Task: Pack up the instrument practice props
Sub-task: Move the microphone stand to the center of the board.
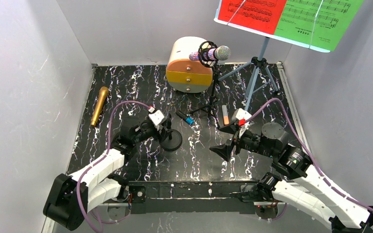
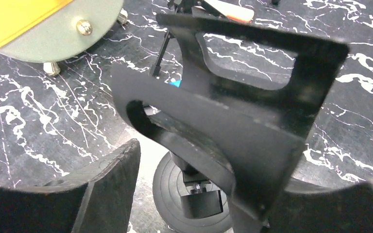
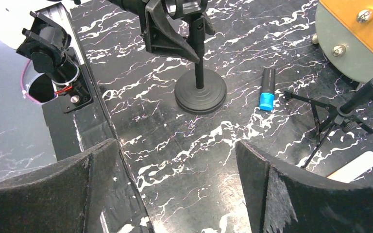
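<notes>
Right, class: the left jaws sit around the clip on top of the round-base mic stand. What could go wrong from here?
1. The jaws straddle the clip high above the round base, so the stand may tilt or swing when lifted.
2. The blue-tipped cylinder lies near the base and could get knocked.
3. The tripod holding the purple microphone stands close behind; a swinging stand might topple it.

A round cream-and-orange drawer cabinet [image 1: 189, 68] stands at twelve o'clock on the marbled table [image 1: 126, 82]; a blue-tipped cylinder [image 1: 185, 118] lies at its six.
</notes>
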You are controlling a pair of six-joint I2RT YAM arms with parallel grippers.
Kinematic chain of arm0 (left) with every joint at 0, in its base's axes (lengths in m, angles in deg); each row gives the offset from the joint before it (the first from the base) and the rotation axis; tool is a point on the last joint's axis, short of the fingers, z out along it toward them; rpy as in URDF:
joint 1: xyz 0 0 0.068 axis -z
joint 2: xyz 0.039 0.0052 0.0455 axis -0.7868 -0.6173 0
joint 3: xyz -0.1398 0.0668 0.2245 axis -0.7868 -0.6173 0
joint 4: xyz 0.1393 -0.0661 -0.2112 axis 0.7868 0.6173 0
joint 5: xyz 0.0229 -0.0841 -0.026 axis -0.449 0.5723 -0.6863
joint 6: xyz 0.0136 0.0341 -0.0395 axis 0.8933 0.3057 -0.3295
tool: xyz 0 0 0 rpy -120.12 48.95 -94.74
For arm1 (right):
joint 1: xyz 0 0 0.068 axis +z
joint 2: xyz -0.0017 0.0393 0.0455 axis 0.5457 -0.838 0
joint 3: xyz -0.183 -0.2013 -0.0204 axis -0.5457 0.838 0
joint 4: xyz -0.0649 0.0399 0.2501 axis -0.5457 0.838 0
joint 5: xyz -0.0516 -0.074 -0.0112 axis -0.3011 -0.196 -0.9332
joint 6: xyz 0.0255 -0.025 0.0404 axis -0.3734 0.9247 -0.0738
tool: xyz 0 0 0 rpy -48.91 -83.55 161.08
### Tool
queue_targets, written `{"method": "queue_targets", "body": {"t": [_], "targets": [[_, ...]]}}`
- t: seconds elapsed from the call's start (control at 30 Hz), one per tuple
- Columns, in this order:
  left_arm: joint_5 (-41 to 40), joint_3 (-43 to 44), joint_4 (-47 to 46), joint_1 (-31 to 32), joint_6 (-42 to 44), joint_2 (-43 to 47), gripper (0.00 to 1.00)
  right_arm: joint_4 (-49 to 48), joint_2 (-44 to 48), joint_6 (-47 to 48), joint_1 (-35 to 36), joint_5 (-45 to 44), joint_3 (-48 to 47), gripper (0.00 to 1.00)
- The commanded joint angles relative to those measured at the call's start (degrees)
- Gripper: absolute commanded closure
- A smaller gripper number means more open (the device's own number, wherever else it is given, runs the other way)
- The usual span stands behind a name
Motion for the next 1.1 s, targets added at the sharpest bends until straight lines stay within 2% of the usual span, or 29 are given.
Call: {"method": "queue_targets", "body": {"t": [0.0,0.07,0.17,0.27,0.33,0.47,0.7,0.8,0.93,1.07], "targets": [[-2.83,0.31,-1.98,0.85,1.06,2.04,0.48,-2.23,0.5,0.79,0.38,-0.8,0.18,0.01],[-2.5,0.35,-2.02,1.08,0.95,1.78,0.63,-2.18,0.41,0.79,0.38,-0.81,0.18,0.01],[-1.9,0.48,-1.98,1.22,0.64,1.44,0.81,-2.09,0.41,0.71,0.38,-0.91,0.18,0.01],[-1.28,0.69,-1.85,1.31,0.35,1.57,0.95,-2.01,0.49,0.7,0.38,-1.3,0.27,0.01],[-1.38,0.95,-1.72,1.31,-0.14,2.04,1.0,-2.01,0.5,0.7,0.38,-1.31,0.27,0.01],[-4.31,1.98,-3.23,1.26,-1.47,2.97,1.0,-2.01,0.41,0.7,0.38,-1.35,0.27,0.01],[-16.97,5.14,-8.99,-0.42,-0.77,-0.94,1.0,-1.93,0.23,0.7,0.38,-1.66,0.34,0.01],[-20.25,8.51,-10.75,-3.82,-1.48,-4.78,1.0,-1.79,0.23,0.75,0.38,-1.94,0.44,0.01],[-21.29,13.52,-12.61,-11.68,-5.53,-9.73,1.0,-1.76,-0.16,0.7,0.37,-2.33,0.45,0.01],[-24.93,16.71,-12.02,-15.5,-5.46,-11.92,1.0,-1.57,-0.64,0.79,0.38,-2.72,0.49,0.01]]}}
